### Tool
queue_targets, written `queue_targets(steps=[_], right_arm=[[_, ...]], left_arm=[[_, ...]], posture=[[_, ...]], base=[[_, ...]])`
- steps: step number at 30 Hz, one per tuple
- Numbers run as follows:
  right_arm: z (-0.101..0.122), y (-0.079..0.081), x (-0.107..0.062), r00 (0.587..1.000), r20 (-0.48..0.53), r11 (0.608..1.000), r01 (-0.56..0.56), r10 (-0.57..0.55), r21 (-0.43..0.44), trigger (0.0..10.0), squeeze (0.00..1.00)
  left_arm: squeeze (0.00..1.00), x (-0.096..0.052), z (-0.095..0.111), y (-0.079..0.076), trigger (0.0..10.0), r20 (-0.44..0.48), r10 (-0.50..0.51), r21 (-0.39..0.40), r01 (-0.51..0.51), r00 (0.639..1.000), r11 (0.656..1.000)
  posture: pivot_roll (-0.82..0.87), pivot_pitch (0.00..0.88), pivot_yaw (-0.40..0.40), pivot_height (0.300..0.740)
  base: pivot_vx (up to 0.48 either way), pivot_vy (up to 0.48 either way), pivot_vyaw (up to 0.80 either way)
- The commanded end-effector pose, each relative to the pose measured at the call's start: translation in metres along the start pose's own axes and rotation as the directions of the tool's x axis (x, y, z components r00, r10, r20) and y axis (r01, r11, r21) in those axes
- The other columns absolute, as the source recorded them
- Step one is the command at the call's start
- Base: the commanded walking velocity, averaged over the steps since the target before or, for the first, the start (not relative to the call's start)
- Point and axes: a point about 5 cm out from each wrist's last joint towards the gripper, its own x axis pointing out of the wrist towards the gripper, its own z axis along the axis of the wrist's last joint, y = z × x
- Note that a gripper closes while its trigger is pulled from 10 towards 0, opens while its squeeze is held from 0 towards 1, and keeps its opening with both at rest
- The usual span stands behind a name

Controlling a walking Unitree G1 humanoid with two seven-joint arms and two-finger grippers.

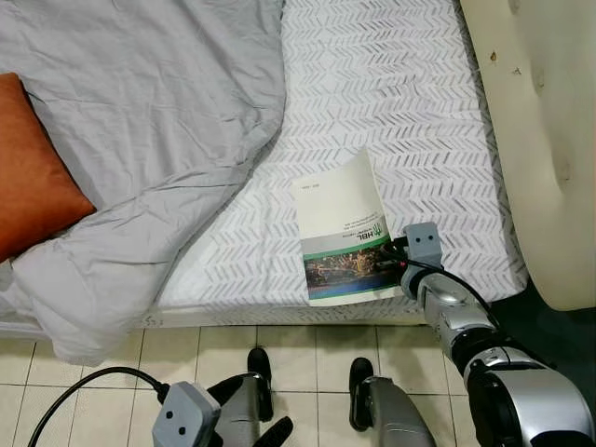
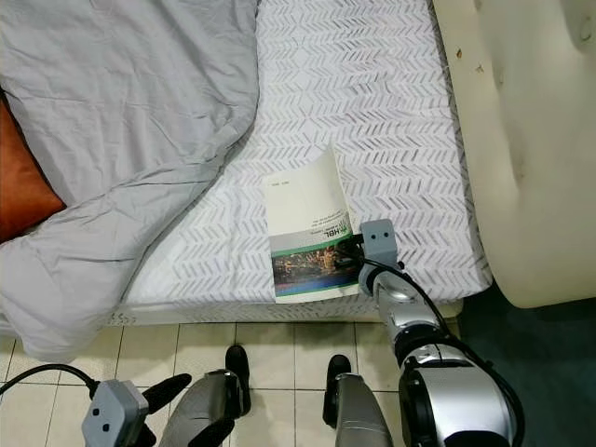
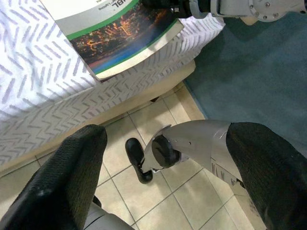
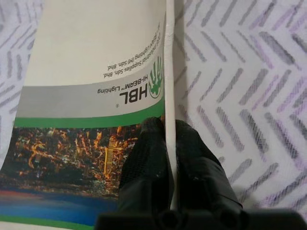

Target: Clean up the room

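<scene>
Clamped only on the thin spine edge, the right pincer (image 4: pixel 168 143) may let the floppy HBL catalogue (image 1: pixel 343 233) slip onto the bed (image 1: pixel 419 112).

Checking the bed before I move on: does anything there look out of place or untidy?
Yes. A catalogue lies at the mattress edge, its right edge pinched by the right gripper. The grey duvet is rumpled and hangs off the bed's front edge toward the floor.
</scene>
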Motion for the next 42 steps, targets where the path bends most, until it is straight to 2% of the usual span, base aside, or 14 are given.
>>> queue_targets(steps=[1,4,9,16,22,23,24,25,26,27,28,36,42], right_arm=[[-0.011,0.001,-0.002,0.999,-0.047,0.999,0.016,-0.015,0.029,0.0,0.0],[-0.008,0.0,-0.001,0.999,-0.035,0.998,0.031,-0.029,0.051,0.0,0.0],[0.003,0.002,0.003,0.998,-0.01,0.986,0.056,-0.055,0.155,0.0,0.0],[0.001,0.004,0.004,0.997,-0.022,0.958,0.08,-0.077,0.276,0.0,0.0],[-0.002,0.006,0.004,0.997,-0.04,0.969,0.075,-0.067,0.234,0.0,0.0],[-0.002,0.006,0.004,0.996,-0.045,0.971,0.081,-0.073,0.223,3.0,0.0],[-0.003,0.005,0.004,0.996,-0.048,0.973,0.085,-0.076,0.216,8.1,0.0],[-0.002,0.004,0.004,0.995,-0.048,0.973,0.091,-0.082,0.214,10.0,0.56],[-0.002,0.004,0.004,0.995,-0.048,0.973,0.091,-0.082,0.214,10.0,0.56],[-0.002,0.004,0.004,0.995,-0.047,0.972,0.092,-0.084,0.214,10.0,0.9],[-0.002,0.004,0.004,0.995,-0.048,0.972,0.093,-0.085,0.218,10.0,1.0],[-0.002,0.004,0.004,0.994,-0.05,0.965,0.108,-0.099,0.241,10.0,1.0],[-0.001,0.003,0.004,0.994,-0.049,0.981,0.104,-0.097,0.166,10.0,1.0]], left_arm=[[0.0,-0.003,-0.004,-0.005,10.0,-0.026,-0.005,-0.011,0.004,1.0,1.0],[0.0,-0.003,-0.004,-0.005,10.0,-0.025,-0.004,-0.01,0.004,1.0,1.0],[0.0,-0.004,-0.005,-0.007,10.0,-0.029,-0.005,-0.014,0.004,1.0,1.0],[0.0,-0.003,-0.006,-0.009,10.0,-0.029,-0.006,-0.019,0.005,1.0,1.0],[0.0,-0.002,-0.005,-0.009,10.0,-0.025,-0.004,-0.02,0.004,1.0,1.0],[0.0,-0.002,-0.005,-0.009,10.0,-0.024,-0.003,-0.021,0.003,1.0,1.0],[0.0,-0.002,-0.005,-0.009,10.0,-0.023,-0.003,-0.021,0.002,1.0,1.0],[0.0,-0.003,-0.006,-0.01,10.0,-0.025,-0.003,-0.022,0.002,1.0,1.0],[0.0,-0.003,-0.006,-0.01,10.0,-0.025,-0.003,-0.022,0.002,1.0,1.0],[0.0,-0.003,-0.007,-0.01,10.0,-0.026,-0.003,-0.023,0.002,1.0,1.0],[0.0,-0.003,-0.007,-0.01,10.0,-0.026,-0.003,-0.023,0.002,1.0,1.0],[0.0,0.001,-0.008,-0.008,10.0,-0.02,-0.003,-0.021,0.002,1.0,1.0],[0.0,0.006,-0.007,-0.005,10.0,-0.008,-0.002,-0.013,0.002,1.0,1.0]], posture=[[0.2,0.553,0.083,0.74],[0.21,0.554,0.083,0.74],[0.21,0.555,0.08,0.74],[0.2,0.551,0.076,0.74],[0.21,0.551,0.074,0.74],[0.21,0.552,0.073,0.74],[0.21,0.553,0.073,0.74],[0.2,0.551,0.071,0.74],[0.2,0.551,0.071,0.74],[0.2,0.551,0.071,0.74],[0.2,0.55,0.07,0.74],[0.19,0.531,0.065,0.74],[0.19,0.509,0.059,0.74]], base=[[0.0,0.0,0.0],[0.0,0.0,0.0],[0.0,0.0,0.0],[0.0,0.0,0.0],[0.0,0.0,0.0],[0.0,0.0,0.0],[0.0,0.0,0.0],[0.0,0.0,0.0],[0.0,0.0,0.0],[0.0,0.0,0.0],[0.0,0.0,0.0],[0.0,0.0,0.0],[0.0,0.0,0.0]])
